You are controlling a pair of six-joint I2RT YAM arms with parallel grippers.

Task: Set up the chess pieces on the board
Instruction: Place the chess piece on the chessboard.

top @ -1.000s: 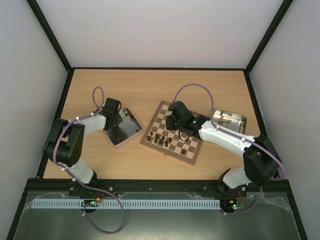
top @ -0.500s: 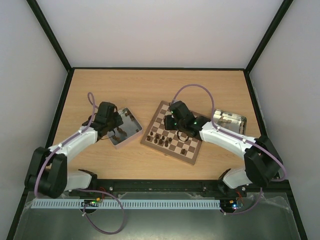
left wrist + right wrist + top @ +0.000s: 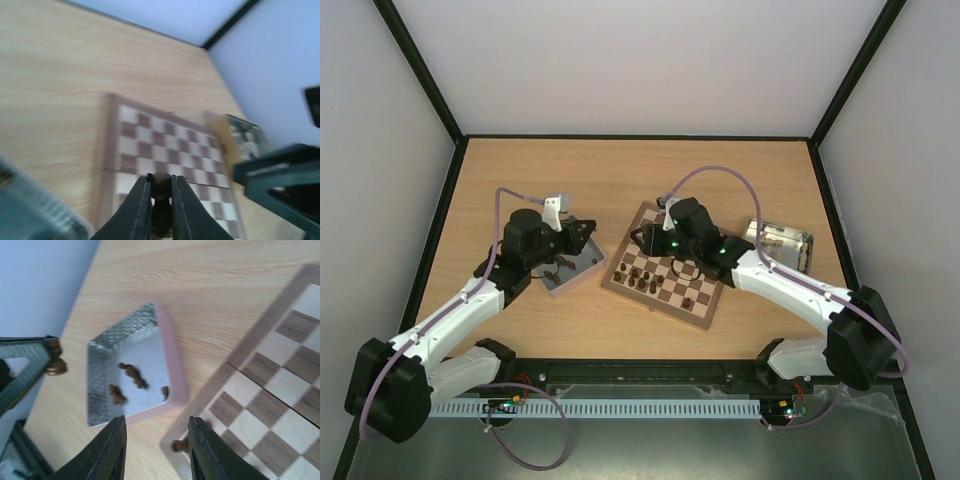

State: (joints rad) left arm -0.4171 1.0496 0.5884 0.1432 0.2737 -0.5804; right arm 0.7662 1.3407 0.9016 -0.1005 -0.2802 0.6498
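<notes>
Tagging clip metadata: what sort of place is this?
Likely a lab robot test cell, not a home: blank white walls in a black frame, and two arms bolted at the near edge of a wooden table holding a board.

Left gripper [image 3: 161, 178] tight on a chess piece [image 3: 161, 183], right gripper [image 3: 156, 429] agape (arms outstretched)

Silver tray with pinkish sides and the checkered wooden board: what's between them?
Only a bare strip of light wooden table lies between the pink-sided silver tray and the brown-and-cream checkered wooden chessboard. The right wrist view shows it clearest.
</notes>
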